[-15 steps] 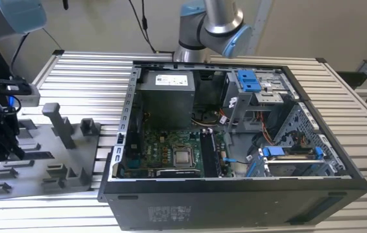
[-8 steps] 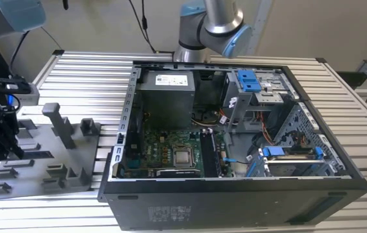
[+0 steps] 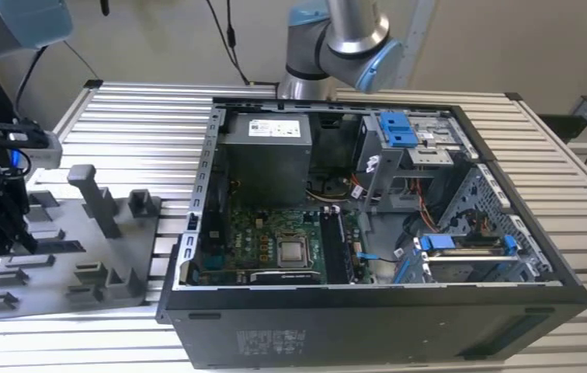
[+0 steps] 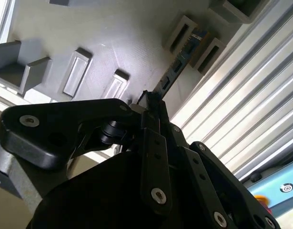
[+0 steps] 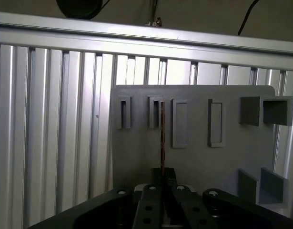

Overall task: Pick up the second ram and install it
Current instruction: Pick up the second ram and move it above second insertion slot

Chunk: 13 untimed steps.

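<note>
No words or numbers can be read anywhere, except "DELL" on the green board inside the computer case. In the exterior view, a white sticker (image 3: 278, 126) sits on the grey box (image 3: 262, 167) inside the computer case (image 3: 376, 326), and pale print (image 3: 268, 339) is on the case's dark side, but all their letters are too tiny. In the second wrist view, a round mark (image 4: 285, 187) sits on a pale blue patch, with its letters cut off.
</note>
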Tool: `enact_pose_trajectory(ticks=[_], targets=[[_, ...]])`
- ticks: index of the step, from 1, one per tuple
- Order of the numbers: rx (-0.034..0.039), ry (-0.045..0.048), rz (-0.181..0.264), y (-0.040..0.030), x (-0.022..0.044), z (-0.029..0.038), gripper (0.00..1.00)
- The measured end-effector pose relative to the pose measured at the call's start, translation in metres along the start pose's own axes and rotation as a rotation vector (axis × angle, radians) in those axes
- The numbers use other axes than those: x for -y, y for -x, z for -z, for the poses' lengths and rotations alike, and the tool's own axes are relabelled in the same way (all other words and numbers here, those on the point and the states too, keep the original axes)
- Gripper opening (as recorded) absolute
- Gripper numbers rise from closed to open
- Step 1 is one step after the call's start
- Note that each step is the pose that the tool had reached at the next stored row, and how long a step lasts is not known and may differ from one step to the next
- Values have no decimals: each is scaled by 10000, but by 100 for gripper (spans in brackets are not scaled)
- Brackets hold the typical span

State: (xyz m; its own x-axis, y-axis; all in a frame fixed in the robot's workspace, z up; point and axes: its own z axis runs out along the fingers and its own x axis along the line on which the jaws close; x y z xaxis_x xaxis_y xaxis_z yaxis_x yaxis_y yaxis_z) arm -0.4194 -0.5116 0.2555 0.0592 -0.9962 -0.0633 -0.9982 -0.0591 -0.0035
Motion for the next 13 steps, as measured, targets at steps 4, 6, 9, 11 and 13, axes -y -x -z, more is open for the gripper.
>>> enact_pose_trajectory(ticks=[4, 6, 9, 11, 13], targets=[[0, 1, -1, 1, 0, 17, 14], [0, 1, 0, 2, 0, 27, 14], [0, 1, 0, 3, 0, 47, 14], [0, 0, 0, 5, 0, 71, 14], [0, 0, 0, 6, 0, 102, 14]])
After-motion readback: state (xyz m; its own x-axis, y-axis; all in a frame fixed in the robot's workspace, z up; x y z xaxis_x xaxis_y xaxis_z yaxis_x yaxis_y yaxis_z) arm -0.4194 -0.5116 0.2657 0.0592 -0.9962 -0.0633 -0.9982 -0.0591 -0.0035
